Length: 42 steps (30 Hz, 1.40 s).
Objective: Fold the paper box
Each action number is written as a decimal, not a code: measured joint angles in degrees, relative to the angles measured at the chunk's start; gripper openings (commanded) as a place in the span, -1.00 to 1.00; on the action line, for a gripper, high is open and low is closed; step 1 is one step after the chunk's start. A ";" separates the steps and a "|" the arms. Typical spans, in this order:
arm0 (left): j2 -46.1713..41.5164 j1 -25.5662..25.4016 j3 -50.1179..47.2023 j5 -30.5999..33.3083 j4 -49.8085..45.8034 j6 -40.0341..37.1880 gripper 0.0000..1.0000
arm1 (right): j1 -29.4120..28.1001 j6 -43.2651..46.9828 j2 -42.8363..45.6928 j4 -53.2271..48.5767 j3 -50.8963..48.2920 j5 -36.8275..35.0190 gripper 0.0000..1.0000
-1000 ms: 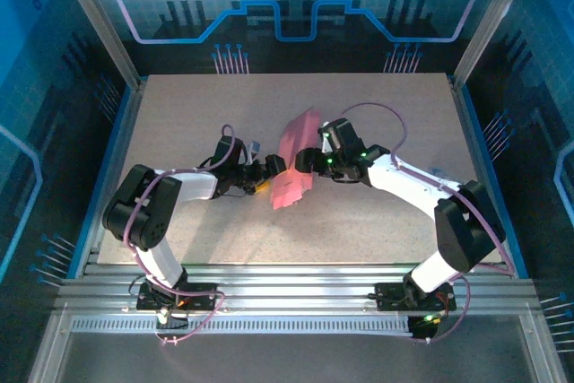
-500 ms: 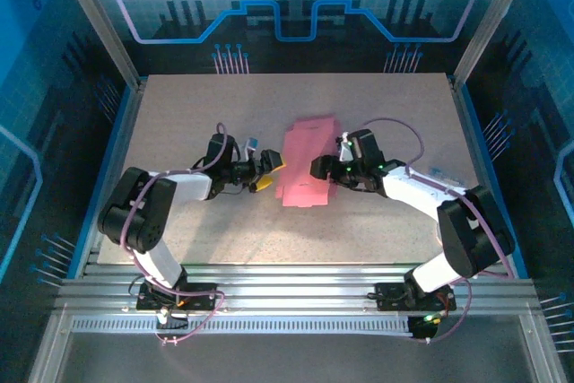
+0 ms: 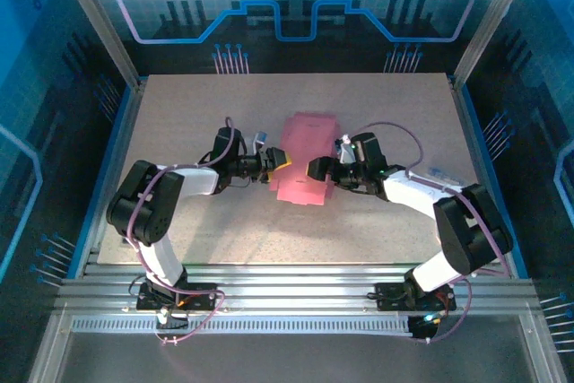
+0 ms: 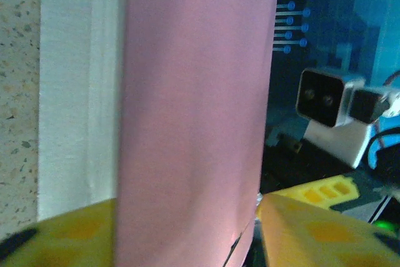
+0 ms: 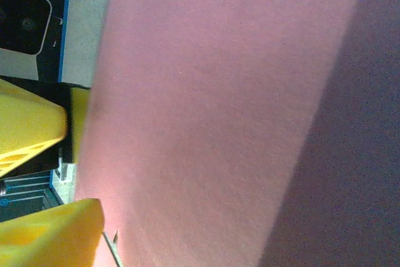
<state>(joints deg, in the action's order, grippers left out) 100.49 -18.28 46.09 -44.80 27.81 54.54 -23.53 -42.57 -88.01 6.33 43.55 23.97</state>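
Observation:
The pink paper box lies mid-table, partly raised between the two grippers. My left gripper is at its left edge. In the left wrist view a pink panel stands upright between my yellow fingers, which are closing around it, and a whitish strip shows to its left. My right gripper is at the box's right edge with its jaws spread wide. In the right wrist view the pink sheet is very close. One yellow finger shows at its left edge and the other is hidden.
A small grey card lies on the table beside the right forearm. Blue rails and metal posts border the speckled tabletop. The right wrist's camera housing faces the left wrist from close by.
The box, tilted up a second ago, now lies flatter between the arms. My left gripper has moved right onto its left edge and is closing there. The right jaws have widened.

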 measured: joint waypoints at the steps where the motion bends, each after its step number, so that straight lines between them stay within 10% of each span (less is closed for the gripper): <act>1: -0.81 0.00 0.48 0.35 -1.95 -0.83 -0.41 | 0.09 -0.09 -0.09 0.28 -0.26 0.31 0.93; 20: -13.03 -7.06 12.68 16.33 -35.80 -15.72 -0.62 | 7.41 3.30 16.28 -7.45 -5.66 -0.74 1.00; 29: -11.98 -16.11 17.38 22.21 -38.25 -13.46 -0.32 | 10.88 6.62 23.85 -16.13 -9.40 -2.60 1.00; 35: -11.52 -18.80 18.67 29.44 -40.24 -10.75 0.25 | 11.02 9.81 30.38 -21.97 -9.05 -2.62 1.00; 42: -11.21 -18.64 19.28 34.84 -44.87 -11.06 0.32 | 11.02 13.55 34.16 -29.38 -5.81 -2.93 1.00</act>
<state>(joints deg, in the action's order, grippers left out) 89.27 -36.93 65.36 -9.96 -17.06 43.48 -12.51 -29.02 -53.84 -23.05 37.74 21.04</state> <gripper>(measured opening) 0.662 0.999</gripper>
